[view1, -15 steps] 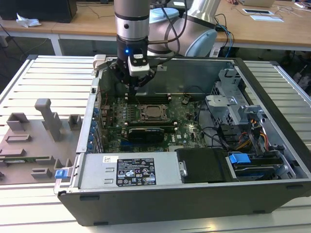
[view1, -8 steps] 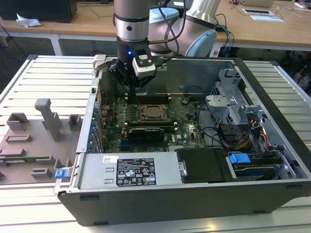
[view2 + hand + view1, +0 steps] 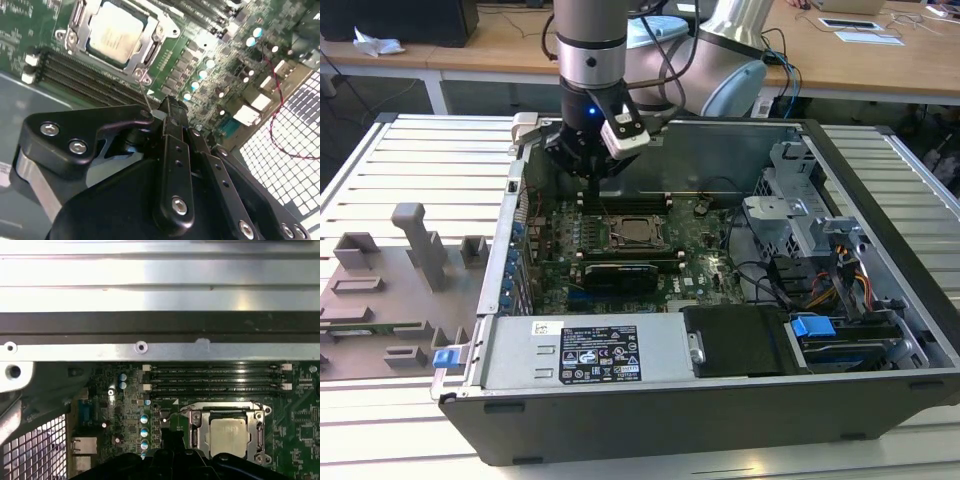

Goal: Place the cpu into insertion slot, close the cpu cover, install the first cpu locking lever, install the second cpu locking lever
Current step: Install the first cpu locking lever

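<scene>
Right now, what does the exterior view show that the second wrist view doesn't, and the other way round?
Exterior view alone: the whole open computer case on a slatted table, with a grey fixture block at the exterior view's left. Second wrist view alone: the gripper up close, above the board. Both: the cpu seated in the insertion slot, framed by the cpu cover.
</scene>
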### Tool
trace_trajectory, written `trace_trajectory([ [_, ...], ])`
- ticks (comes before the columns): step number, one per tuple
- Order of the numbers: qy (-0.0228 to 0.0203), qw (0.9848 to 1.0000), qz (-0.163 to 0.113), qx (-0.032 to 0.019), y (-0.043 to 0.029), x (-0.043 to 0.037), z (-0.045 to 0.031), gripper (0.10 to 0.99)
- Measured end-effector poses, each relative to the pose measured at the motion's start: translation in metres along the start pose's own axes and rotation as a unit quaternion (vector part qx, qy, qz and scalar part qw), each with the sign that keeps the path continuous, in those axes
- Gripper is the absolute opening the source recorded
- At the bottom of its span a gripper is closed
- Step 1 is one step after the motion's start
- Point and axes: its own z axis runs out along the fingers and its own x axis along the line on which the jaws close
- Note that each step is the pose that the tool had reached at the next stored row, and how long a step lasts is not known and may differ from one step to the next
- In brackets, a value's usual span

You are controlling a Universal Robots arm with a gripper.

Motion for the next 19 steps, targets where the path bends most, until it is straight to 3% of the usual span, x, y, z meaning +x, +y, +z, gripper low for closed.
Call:
trace_trajectory([
  [6,-0.0001,1.0,-0.003,-0.0026,0.0002,0.0151,0.0004,0.102],
  [8,-0.0001,1.0,-0.004,-0.0074,0.0042,0.0156,0.001,0.102],
  [10,-0.0001,1.0,-0.004,-0.0091,0.0072,0.0157,0.0012,0.102],
  [14,-0.0001,0.9999,-0.004,-0.0101,0.0116,0.0117,0.0014,0.102],
  [19,0.0002,0.9999,-0.004,-0.0106,0.0129,-0.0024,0.0016,0.102],
])
